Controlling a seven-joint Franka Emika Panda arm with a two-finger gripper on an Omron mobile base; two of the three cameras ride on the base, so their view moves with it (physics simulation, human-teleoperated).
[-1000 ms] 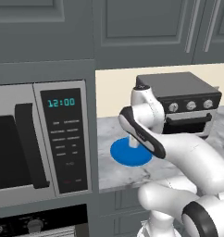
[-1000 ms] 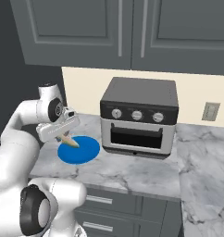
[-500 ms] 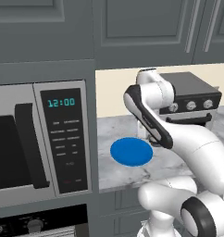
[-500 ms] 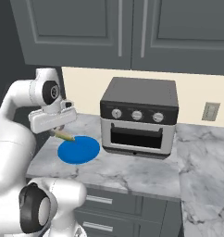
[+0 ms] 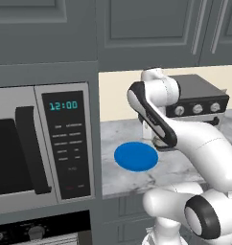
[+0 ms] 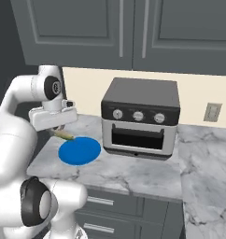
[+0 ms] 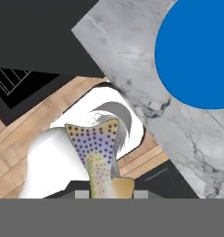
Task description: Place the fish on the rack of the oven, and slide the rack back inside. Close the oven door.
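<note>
Above the counter [image 6: 133,172], beside the blue plate [image 6: 79,151], my pincer [image 6: 59,132] grips the fish [image 7: 99,162], lifted clear for carrying toward the oven rack.

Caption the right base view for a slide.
Pincer holds the fish beside the blue plate on the marble counter.

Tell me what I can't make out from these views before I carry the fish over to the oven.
- Claw fingertips: right base view, hidden under the white hand; open or shut on the fish is unclear.
- Fish head: hand view, cut off by the bottom edge.
- Oven: left base view, cut off by the bottom edge; door and rack state can't be told.
- Countertop oven: left base view, partly behind the arm.
</note>
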